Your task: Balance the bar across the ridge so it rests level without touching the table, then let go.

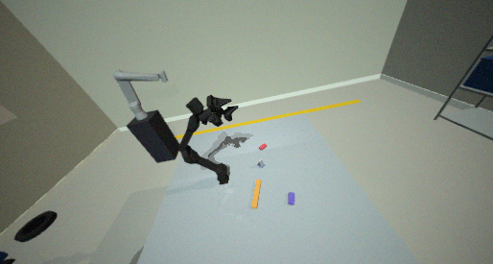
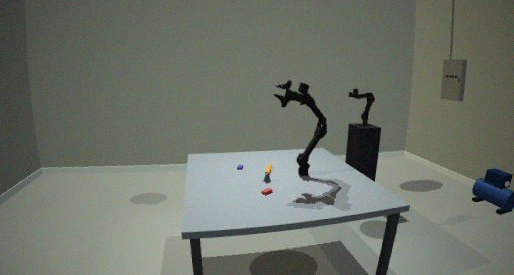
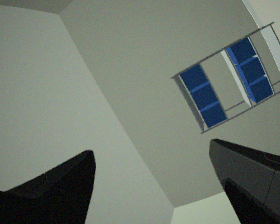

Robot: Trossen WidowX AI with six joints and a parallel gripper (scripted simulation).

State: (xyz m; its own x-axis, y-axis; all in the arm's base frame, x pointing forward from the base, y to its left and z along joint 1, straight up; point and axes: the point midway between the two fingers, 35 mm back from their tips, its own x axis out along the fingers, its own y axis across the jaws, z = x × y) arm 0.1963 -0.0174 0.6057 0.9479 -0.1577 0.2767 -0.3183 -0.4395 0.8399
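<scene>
1 orange bar [image 1: 256,194] [image 2: 268,168], 1 grey ridge [image 1: 261,164] [image 2: 267,177], 2 small blocks (red [image 1: 263,147] [image 2: 267,191], purple [image 1: 292,198] [image 2: 240,167]) on tbl [image 1: 336,216] [image 2: 225,205], 1 gripper [image 1: 234,108] [image 2: 276,91] [image 3: 152,153] open w/ nothing

From here I count one orange bar [image 1: 256,194] [image 2: 268,169], one purple block [image 1: 291,198] [image 2: 240,167], one red block [image 1: 263,147] [image 2: 267,191], one small grey piece [image 1: 261,164].

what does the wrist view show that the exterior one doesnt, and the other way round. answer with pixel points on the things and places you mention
Only wrist: a grey metal shelf rack with dark blue bins [image 3: 193,78].

Only exterior: the long orange bar [image 2: 268,168], small red block [image 2: 267,191], small purple block [image 2: 240,167], pale grey table [image 2: 220,210] and blue cylindrical tank [image 2: 492,192].

Both: the black gripper jaws, standing apart with nothing between them, and plain room walls.
</scene>
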